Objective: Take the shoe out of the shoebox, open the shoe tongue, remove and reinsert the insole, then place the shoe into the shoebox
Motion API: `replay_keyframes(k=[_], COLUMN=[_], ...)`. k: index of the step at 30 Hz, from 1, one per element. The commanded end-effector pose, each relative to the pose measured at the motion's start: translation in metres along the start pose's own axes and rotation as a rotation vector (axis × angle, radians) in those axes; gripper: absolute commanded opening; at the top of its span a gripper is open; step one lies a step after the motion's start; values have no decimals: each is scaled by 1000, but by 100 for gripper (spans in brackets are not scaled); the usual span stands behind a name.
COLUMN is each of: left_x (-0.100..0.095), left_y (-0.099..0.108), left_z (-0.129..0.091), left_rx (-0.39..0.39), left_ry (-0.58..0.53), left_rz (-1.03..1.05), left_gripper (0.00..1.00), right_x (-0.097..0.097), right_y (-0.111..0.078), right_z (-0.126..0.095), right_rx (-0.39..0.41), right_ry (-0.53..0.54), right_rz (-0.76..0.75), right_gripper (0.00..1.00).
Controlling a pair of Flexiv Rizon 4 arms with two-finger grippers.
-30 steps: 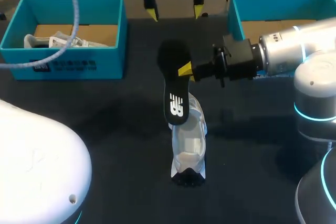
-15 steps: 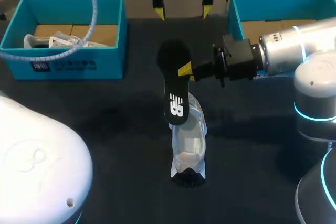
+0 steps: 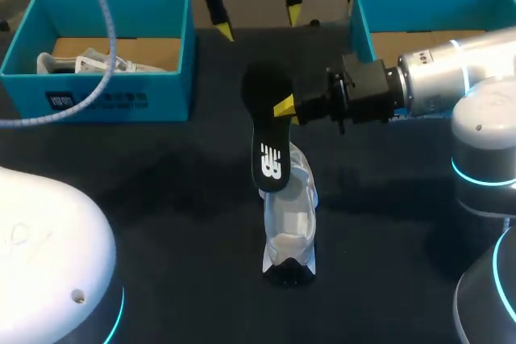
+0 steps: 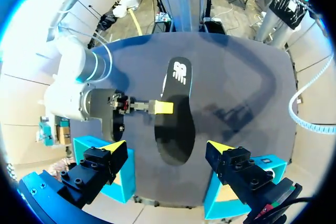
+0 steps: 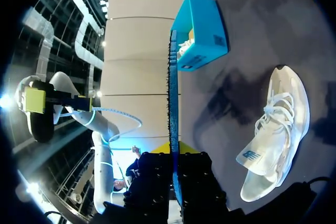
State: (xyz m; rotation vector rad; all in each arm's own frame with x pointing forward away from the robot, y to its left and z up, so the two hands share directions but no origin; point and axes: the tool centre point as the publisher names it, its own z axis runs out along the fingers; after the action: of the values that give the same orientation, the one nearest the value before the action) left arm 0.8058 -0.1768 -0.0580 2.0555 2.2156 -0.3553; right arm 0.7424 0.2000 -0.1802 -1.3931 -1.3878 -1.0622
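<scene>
While the right pincer [image 3: 284, 108] grips the black insole [image 3: 268, 126] by its edge, yellow tips closed against its two faces, the insole hangs over the middle of the dark counter [image 3: 185, 223], logo end down, broad end up. The white shoe [image 3: 292, 215] rests on the counter just under and in front of it, outside both boxes. From above, the insole's lower end overlaps the shoe; whether they touch cannot be told.

The left pincer [image 3: 258, 23] hovers at the counter's far edge, spread wide and holding nothing. Its own camera looks between its two yellow-tipped fingers [image 4: 113, 148] at the insole [image 4: 176, 114], seen flat-on, with the right pincer [image 4: 164, 107] clamped to one long edge.

The right wrist camera catches the insole [image 5: 172, 98] edge-on, rising straight out of the right pincer [image 5: 174, 153]. The shoe [image 5: 275, 124] lies beside it on the counter, apart from the insole in this view, laces loose and the tongue [image 5: 252, 157] folded out.

A blue shoebox [image 3: 113, 102] stands at the counter's far left with a second white shoe [image 3: 89, 62] lying inside it. Another blue shoebox [image 3: 364, 22] stands at the far right, behind the right arm [image 3: 435, 78].
</scene>
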Motion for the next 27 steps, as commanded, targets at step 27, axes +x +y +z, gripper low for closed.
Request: replay_keyframes(k=[27], left_x=[84], left_y=[-18], left_z=[17], left_rx=[-37], left_ry=[-752], left_rz=[6], left_gripper=[100], right_x=[0], right_y=[0], right_z=[2], right_rx=[-1], right_ry=[-1], right_rz=[1], right_gripper=[0])
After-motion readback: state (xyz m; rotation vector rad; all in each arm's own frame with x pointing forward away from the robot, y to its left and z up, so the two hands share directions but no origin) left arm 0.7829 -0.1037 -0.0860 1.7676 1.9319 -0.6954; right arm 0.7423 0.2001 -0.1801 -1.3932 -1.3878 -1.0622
